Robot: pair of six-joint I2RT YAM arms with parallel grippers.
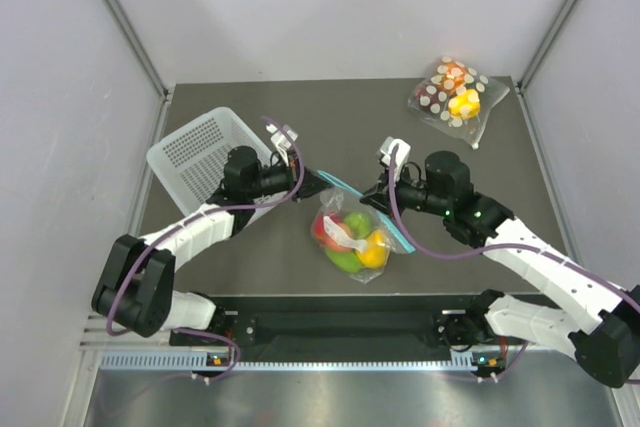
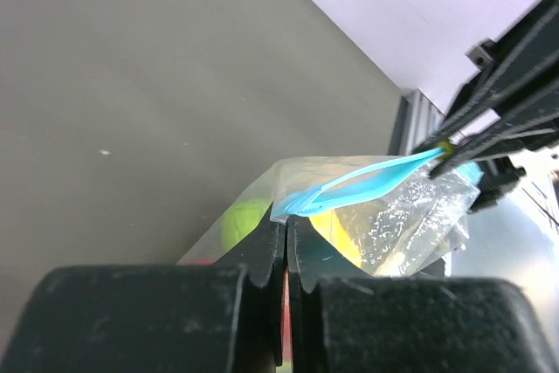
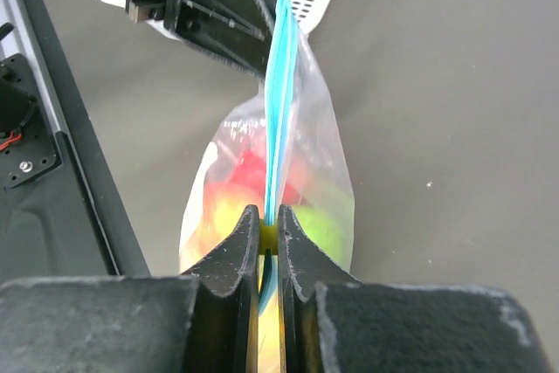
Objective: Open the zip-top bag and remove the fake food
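So the zip-top bag [image 1: 352, 247] is sitting about mid-table, a little toward the near edge, strung between the two arms by its teal zip strip [image 3: 281, 85]. The left gripper [image 2: 286, 226] is pressed together on the left end of the strip. The right gripper [image 3: 271, 231] is clamped on it further along, jaws almost touching with just the strip between them. I can't tell if the belly of the bag is resting on the table or hanging just off it.

Handling-wise it's thin, crinkly film, totally floppy, and I'd guess pretty slick. The only stiff bit is the strip, so that's the sensible place to hold, one lip per side. From the left wrist view the two lips look slightly parted near the left claw. The fake food [image 1: 350, 235] is glossy little plastic fruit (red, green and yellow show through). It's probably light and hard, and likely to roll and shift around inside, so the load won't sit still.

The table [image 1: 250, 137] is dark, matte and flat, boxed in by pale walls. There's a white perforated basket [image 1: 195, 152] at the far left, right behind the left arm. A polka-dot bag [image 1: 455, 97] is off in the far right corner, well apart from all this.
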